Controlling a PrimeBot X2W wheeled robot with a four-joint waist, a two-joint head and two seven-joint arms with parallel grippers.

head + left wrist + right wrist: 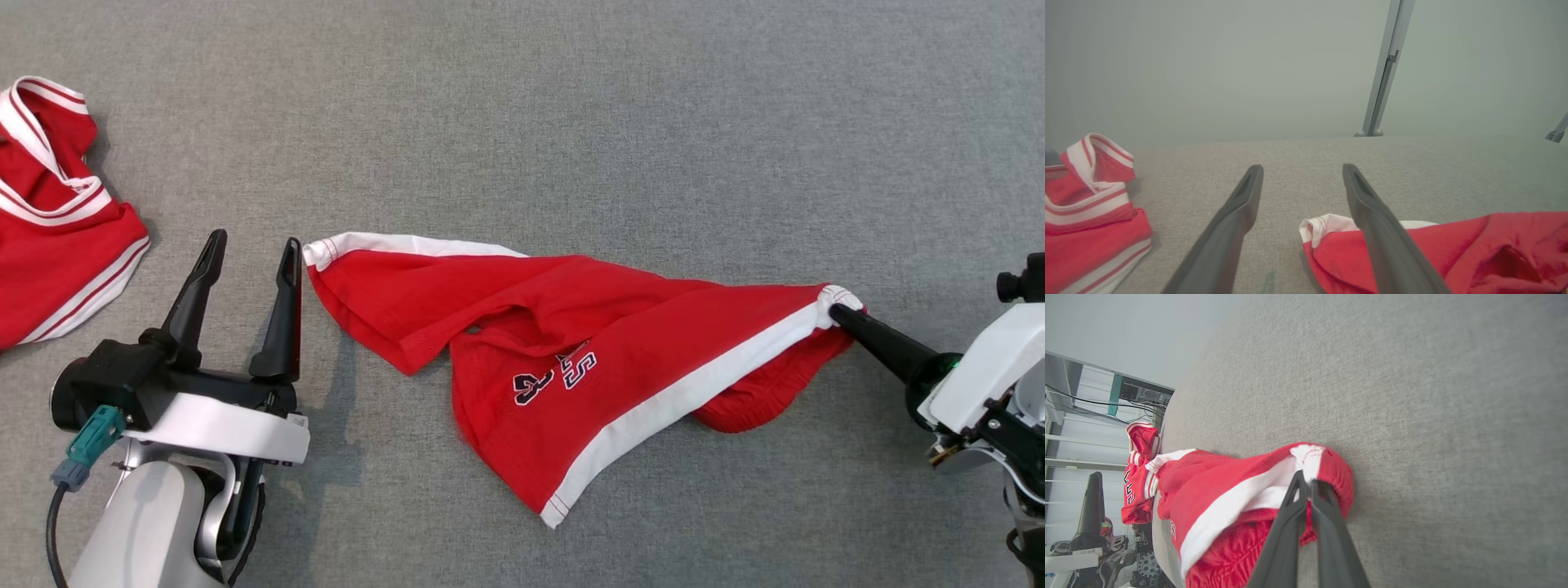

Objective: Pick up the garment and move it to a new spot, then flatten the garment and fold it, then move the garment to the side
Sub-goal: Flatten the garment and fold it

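Left gripper (255, 238), spread, hovers beside the shorts (620, 343)' hem, right gripper (834, 310) pinching their waistband: flattening probably needs left's grasp next.

Jersey (57, 245) partly beyond left edge

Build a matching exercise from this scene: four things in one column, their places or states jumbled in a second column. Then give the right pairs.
Column one:
1. left claw
2. right claw
3. red shorts
4. red jersey

Column two:
A. lies apart at the left edge of the head view
B. open, beside the shorts' left hem
C. rumpled across the middle of the grey surface
D. shut on the shorts' right corner

Pairs: 1-B, 2-D, 3-C, 4-A.
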